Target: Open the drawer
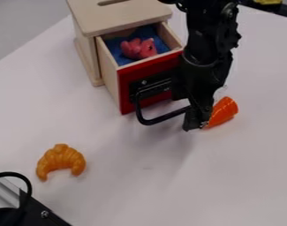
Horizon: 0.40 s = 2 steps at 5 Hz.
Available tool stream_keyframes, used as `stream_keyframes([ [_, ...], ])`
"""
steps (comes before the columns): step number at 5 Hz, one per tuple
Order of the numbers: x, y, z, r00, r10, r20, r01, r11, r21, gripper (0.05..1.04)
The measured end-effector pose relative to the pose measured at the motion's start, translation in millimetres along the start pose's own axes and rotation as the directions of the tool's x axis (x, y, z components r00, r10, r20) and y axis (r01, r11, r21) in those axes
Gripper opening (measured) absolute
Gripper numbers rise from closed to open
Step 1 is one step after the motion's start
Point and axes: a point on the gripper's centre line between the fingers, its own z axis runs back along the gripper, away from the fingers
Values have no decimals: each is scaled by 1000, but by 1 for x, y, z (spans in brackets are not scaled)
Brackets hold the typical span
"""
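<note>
Drawer out, pull looks done — gripper at handle's right, can't tell opening or hold — next, back clear.

drawer front: red | drawer lining: blue | handle: black | croissant: golden-orange | cone: orange

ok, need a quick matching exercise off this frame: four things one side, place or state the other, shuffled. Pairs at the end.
Things
1. croissant toy
2. drawer
3. pink toy
4. orange toy

Place or state
A. inside another listed thing
B. on the table, partly hidden behind the hand
C. pulled out, red front showing
D. on the table, toward the picture's lower left

Pairs: 1-D, 2-C, 3-A, 4-B
</note>
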Motion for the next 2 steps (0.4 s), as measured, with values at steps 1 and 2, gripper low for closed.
stream_keyframes([
  [1, -7, 1, 30, 999, 28, 26, -29, 999, 20, 999],
  [2, -13, 2, 55, 997, 46, 54, -49, 997, 55, 999],
])
